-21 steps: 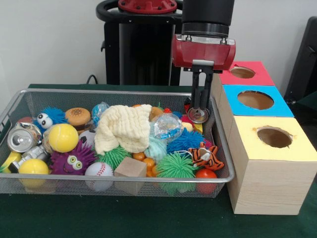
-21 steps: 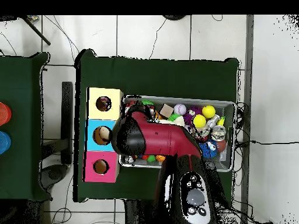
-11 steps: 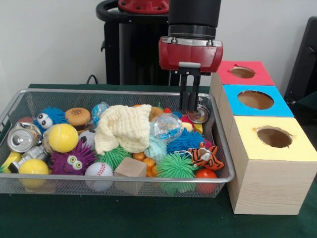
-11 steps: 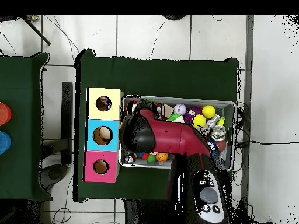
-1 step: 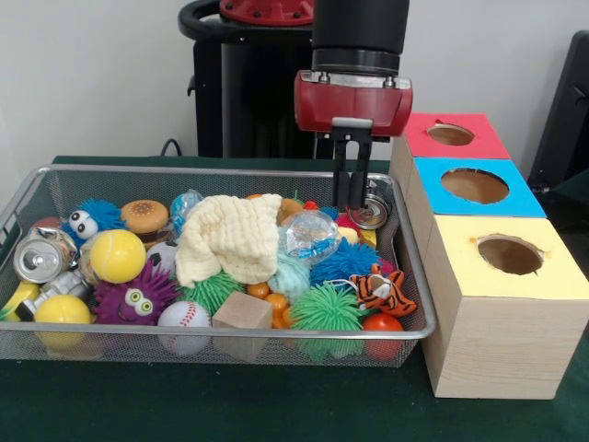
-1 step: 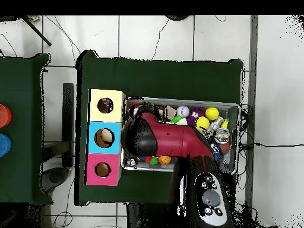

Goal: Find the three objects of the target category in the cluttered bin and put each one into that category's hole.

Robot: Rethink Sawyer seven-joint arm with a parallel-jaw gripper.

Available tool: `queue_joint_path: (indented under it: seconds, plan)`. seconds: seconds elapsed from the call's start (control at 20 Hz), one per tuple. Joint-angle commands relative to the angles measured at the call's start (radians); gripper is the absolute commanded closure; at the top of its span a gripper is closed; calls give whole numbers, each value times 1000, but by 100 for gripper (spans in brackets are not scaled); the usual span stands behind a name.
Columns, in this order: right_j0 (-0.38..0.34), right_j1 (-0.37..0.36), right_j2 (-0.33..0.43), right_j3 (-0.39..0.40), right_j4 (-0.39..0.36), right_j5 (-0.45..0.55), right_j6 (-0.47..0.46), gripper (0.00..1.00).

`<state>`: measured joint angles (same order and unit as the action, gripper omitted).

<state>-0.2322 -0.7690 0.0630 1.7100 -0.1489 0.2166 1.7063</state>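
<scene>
Claw (image 5: 352, 204): fingers close together, hanging by the small can (image 5: 372, 210); whether it grips the can, I cannot tell.
Can: upper right of the bin (image 5: 416, 276), beside the red box (image 5: 457, 135).
Risk: a shallow rim hold could slip, dropping the can into the clutter.

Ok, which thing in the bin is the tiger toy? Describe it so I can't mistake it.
Start at the wire bin and go to its end beside the yellow-topped box. Near the front corner there, the tiger toy lies between a blue spiky ball and a red ball. It is the only orange thing with black stripes.
</scene>
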Motion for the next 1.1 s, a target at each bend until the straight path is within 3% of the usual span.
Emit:
queue_joint_path:
  seconds: [0.05, 1.1]
  plan:
    - [-12, 23, 93, 77, -60, 34, 32, 100]
    - [-47, -11, 108, 112, -39, 76, 40, 100]
